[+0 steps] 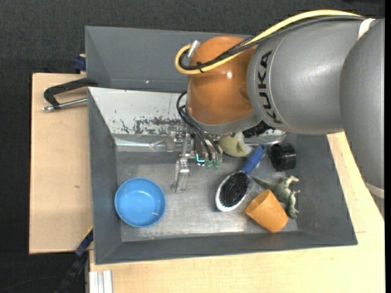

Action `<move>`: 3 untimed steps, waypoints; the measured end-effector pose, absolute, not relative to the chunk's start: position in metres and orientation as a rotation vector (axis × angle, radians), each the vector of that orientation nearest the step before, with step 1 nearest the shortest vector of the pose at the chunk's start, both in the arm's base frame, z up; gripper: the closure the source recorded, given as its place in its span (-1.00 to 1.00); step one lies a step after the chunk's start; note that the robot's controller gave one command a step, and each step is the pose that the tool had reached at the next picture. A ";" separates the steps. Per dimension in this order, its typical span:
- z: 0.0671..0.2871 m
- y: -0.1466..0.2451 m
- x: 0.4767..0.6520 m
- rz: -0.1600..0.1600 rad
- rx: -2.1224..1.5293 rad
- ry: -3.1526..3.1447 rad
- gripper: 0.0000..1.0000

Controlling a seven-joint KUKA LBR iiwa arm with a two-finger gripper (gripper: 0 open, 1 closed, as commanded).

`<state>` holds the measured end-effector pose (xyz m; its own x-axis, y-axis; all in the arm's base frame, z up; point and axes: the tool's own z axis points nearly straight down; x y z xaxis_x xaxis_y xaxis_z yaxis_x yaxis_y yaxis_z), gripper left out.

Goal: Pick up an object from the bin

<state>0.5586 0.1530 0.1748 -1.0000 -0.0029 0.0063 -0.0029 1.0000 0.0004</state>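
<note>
Camera view: the grey KUKA arm (317,72) reaches in from the right over the grey metal bin (101,182), its orange cover (220,81) hanging above the bin's back half with a yellow cable (293,20) looped over it. Below the cover the pincer (179,182) points down at the bare floor near the middle of the bin. It has hold of nothing that can be seen, and whether it is open or closed cannot be told from this angle.

The nearest things lie on either side of it. A round blue bowl (140,202) sits mouth up in the front left corner, near the pincer but apart from it. To the right lies a hairbrush (232,191) with an oval black-bristled head and a blue handle slanting up toward the arm.

Further right, an orange cup (267,210) lies tipped on its side by the front wall, touching a green toy dinosaur (287,194). A black cylinder (283,156) stands beyond the brush handle, and a pale yellowish thing (233,144), its kind unclear, shows just under the orange cover
</note>
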 end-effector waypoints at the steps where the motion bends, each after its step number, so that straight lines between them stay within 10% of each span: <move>1: 0.067 0.209 0.518 -0.002 0.295 -3.121 -1.00; 2: 0.071 0.207 0.521 -0.002 0.287 -3.128 1.00; 3: 0.210 0.193 0.506 -0.002 0.896 -3.023 1.00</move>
